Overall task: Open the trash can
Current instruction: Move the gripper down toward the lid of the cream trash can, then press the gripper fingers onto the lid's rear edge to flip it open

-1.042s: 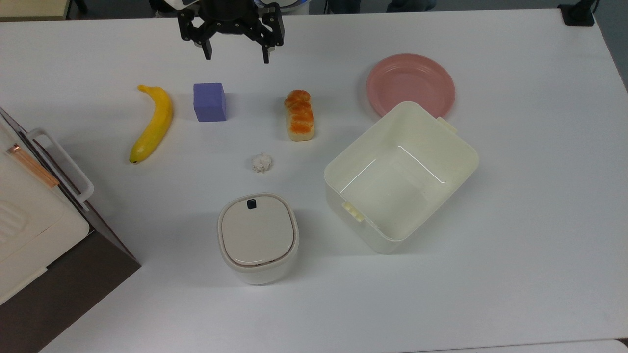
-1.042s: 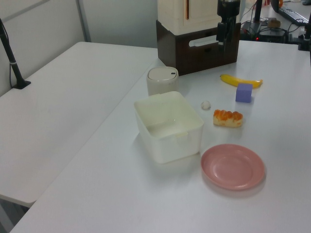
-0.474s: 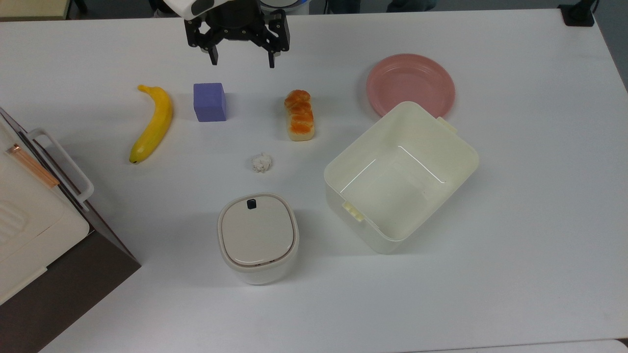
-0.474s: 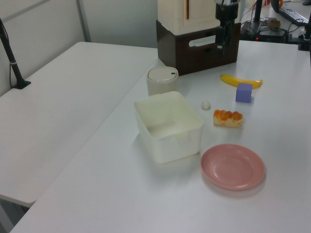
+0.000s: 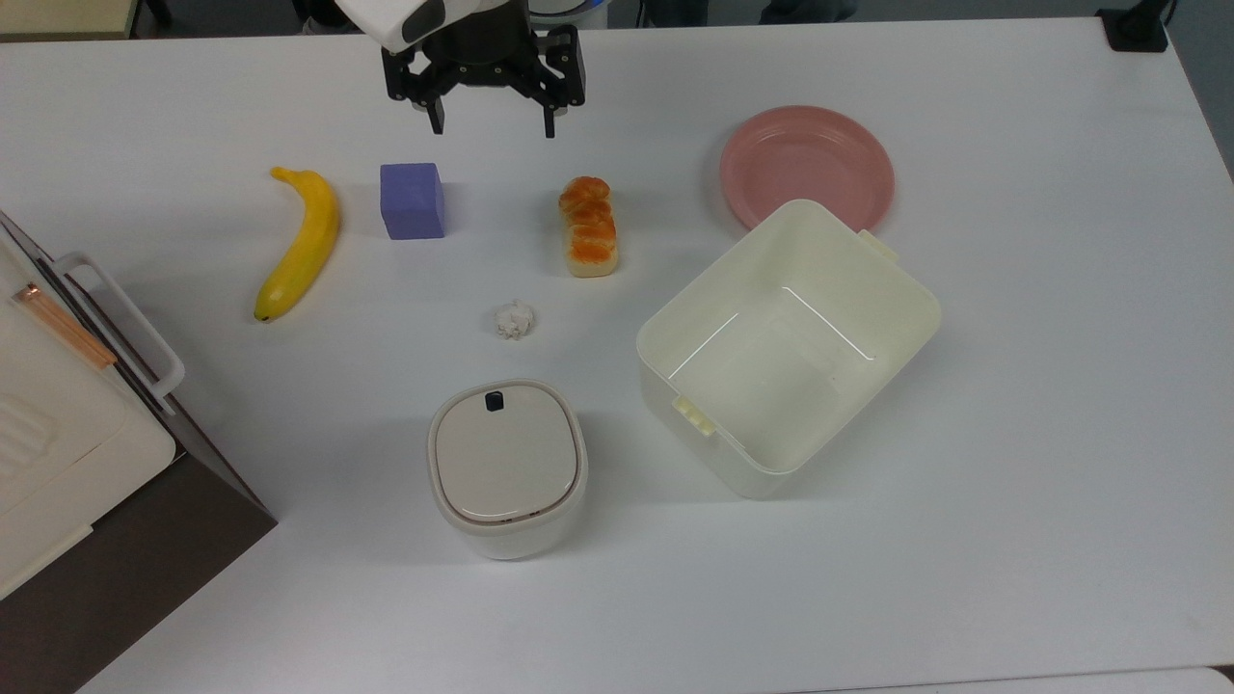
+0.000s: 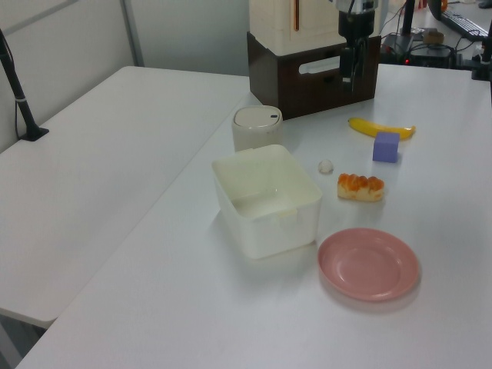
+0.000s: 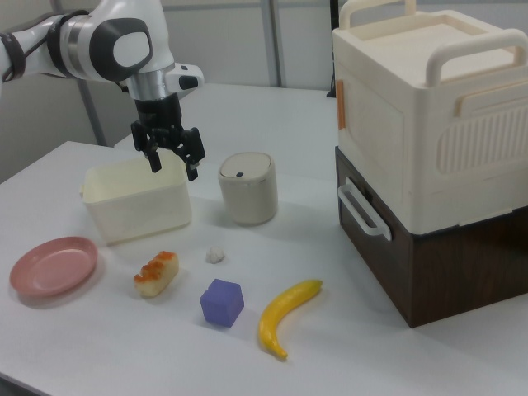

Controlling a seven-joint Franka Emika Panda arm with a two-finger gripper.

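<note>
Top view: white table; trash can lower centre, lid down; gripper top centre, fingers spread, empty.

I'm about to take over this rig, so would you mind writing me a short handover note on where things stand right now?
Gripper: open, empty, in the air near the table's far edge in the top view, above the gap between the purple block and the bread.
Trash can: upright at the near side of the table, beside the cream tub; lid shut, black button on the lid edge facing the gripper.
Done: nothing yet; the can is untouched.
Left: bring the gripper to the can, probably press the button, and get the lid open.
</note>
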